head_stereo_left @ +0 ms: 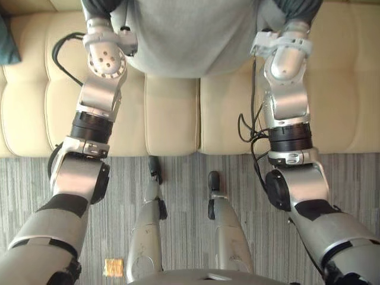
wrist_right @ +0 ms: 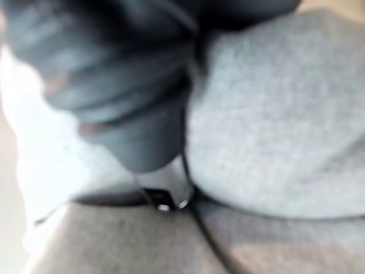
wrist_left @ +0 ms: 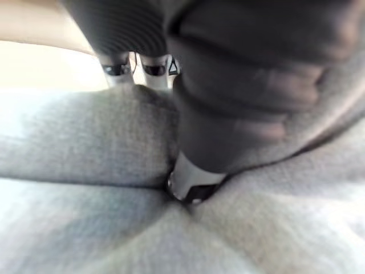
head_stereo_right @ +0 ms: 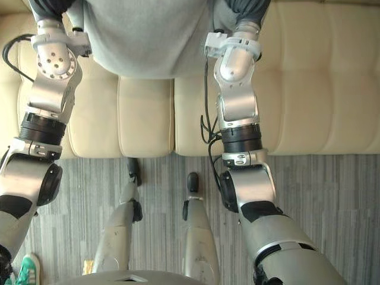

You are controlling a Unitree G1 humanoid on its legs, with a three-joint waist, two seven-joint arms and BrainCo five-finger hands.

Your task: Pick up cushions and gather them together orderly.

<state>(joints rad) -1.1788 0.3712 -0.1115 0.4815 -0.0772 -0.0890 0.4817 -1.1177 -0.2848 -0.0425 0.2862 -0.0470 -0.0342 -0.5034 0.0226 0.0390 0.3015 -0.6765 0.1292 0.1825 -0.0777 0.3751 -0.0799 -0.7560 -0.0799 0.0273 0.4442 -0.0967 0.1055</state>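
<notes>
Grey cushion (head_stereo_left: 190, 35) hangs over the cream sofa (head_stereo_left: 172, 119), gripped at both sides: left hand (wrist_left: 239, 85) and right hand (wrist_right: 114, 85) each sink a thumb into its cloth. Placing is not yet done, I think; a dark cushion (head_stereo_left: 8, 41) lies apart.

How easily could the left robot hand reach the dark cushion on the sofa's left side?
Probably not now: the left robot hand grips the grey cushion; the dark cushion lies further left.
</notes>
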